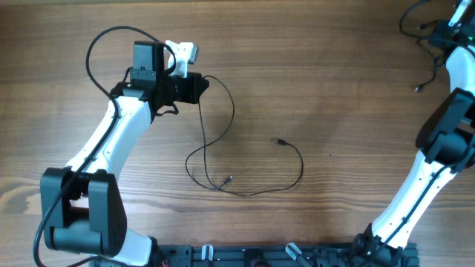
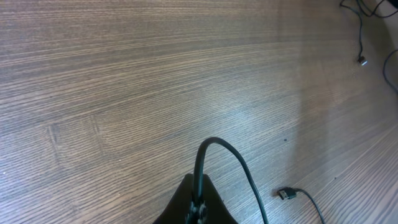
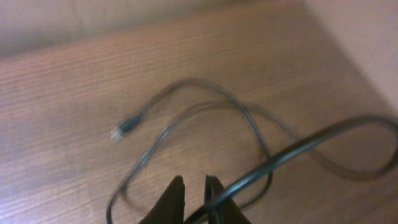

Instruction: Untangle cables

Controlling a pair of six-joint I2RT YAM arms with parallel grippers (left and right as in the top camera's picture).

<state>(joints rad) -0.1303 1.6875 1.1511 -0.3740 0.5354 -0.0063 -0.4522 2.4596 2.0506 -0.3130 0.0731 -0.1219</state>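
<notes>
One thin black cable (image 1: 231, 111) lies in loose curves at the table's middle, with a black plug (image 1: 280, 141) at one end and a silver tip (image 1: 228, 179) near the front. My left gripper (image 1: 202, 85) is shut on this cable; in the left wrist view the cable (image 2: 214, 144) arches up out of the closed fingers (image 2: 198, 186), and the plug (image 2: 286, 194) lies to the right. A second cable (image 1: 436, 67) lies at the far right corner, its plug (image 1: 418, 89) on the wood. My right gripper (image 3: 194, 179) hangs over it, jaws slightly apart, and a strand (image 3: 311, 146) rests against the right finger.
The right wrist view shows the second cable's loop (image 3: 205, 106) and its plug (image 3: 124, 129) close to the table's far and right edges. A black rail (image 1: 282, 256) runs along the front edge. The left arm (image 1: 111, 141) stretches across the left side.
</notes>
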